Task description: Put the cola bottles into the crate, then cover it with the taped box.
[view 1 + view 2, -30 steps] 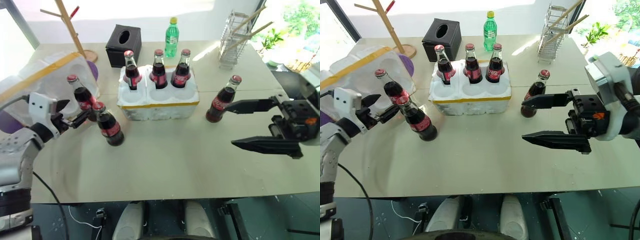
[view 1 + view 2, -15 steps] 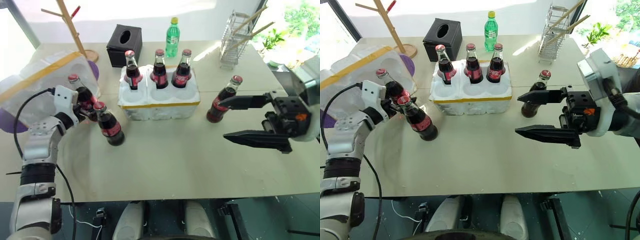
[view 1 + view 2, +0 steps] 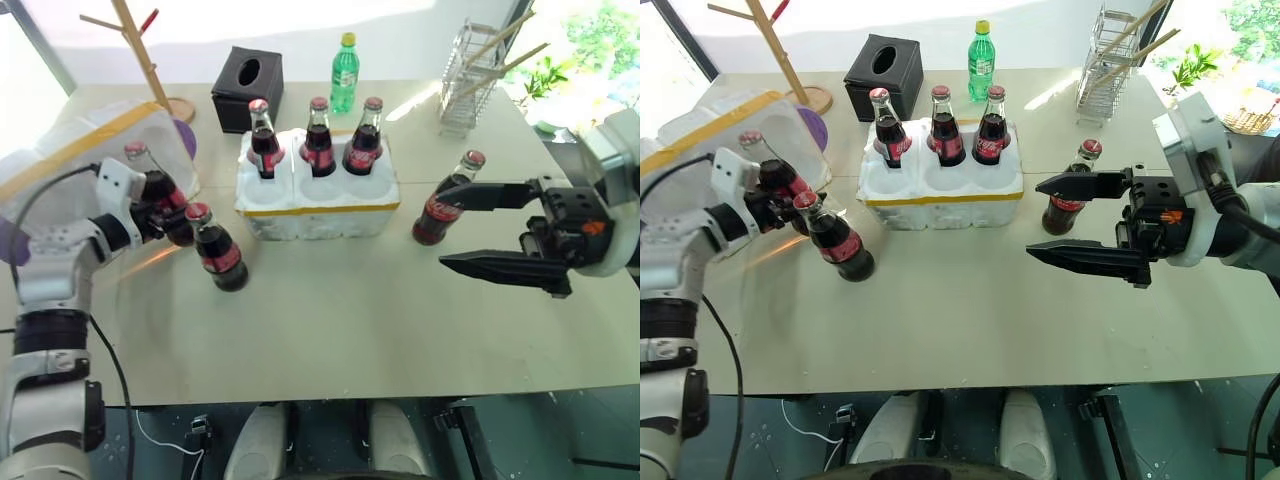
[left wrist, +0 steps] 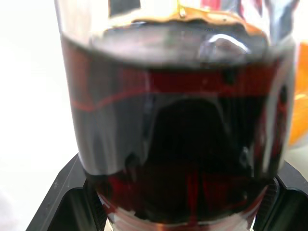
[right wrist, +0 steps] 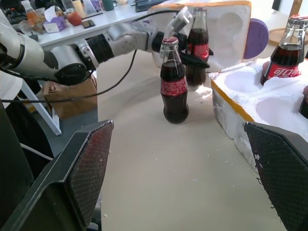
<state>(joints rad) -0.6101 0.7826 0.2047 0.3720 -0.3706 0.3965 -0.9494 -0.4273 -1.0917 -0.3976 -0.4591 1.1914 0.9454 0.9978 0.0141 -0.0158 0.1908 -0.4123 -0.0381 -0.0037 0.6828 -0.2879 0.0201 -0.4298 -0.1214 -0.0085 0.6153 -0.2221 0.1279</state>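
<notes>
Since the earlier frame, one cola bottle (image 3: pixel 150 180) has been clamped by the left gripper (image 3: pixel 165 212) jaws. The right gripper (image 3: pixel 480 226) jaws are held wide open, empty, near the crate (image 3: pixel 318 205).

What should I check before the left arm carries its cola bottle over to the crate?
1. Left claw around a cola bottle: ok, fingers sit either side of the glass in the left wrist view; firmness of the grip, cannot tell.
2. Held bottle upright: ok, it is about upright.
3. Neighbouring bottle out of the way: not ok, it stands right beside the held one.
4. Free holes in the crate: ok, the back row holds three bottles and the front row is open.
5. Right claw clear of the path: ok, open, off to the crate's right, near the sixth bottle.
</notes>
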